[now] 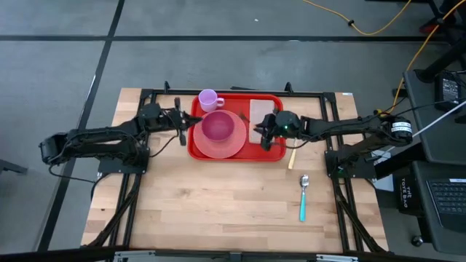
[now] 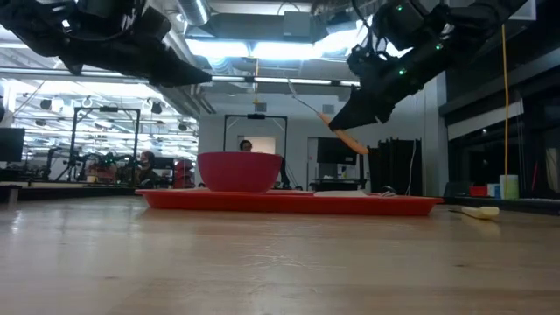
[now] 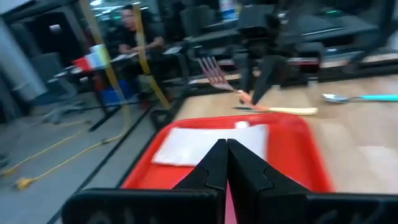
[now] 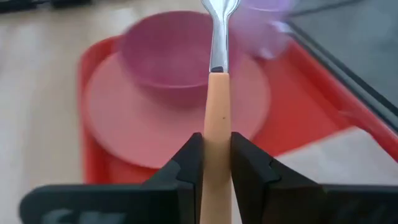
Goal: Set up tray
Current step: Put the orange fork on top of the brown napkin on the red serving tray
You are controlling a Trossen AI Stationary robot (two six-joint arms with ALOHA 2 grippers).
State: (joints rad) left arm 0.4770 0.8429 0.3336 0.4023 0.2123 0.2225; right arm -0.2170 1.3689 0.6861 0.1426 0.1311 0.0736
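The right gripper (image 4: 216,165) clamps a fork (image 4: 216,74) by its handle above the tray (image 1: 273,153), likely for placement on the napkin (image 1: 259,113). Left gripper (image 3: 226,163), closed and empty, waits at the tray's left edge.

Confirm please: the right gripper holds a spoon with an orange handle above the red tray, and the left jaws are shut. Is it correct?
Not quite: the right gripper holds a fork, not a spoon. The left wrist view shows its tines. The rest stands: the handle is orange, it is above the red tray, and the left gripper's jaws are shut.
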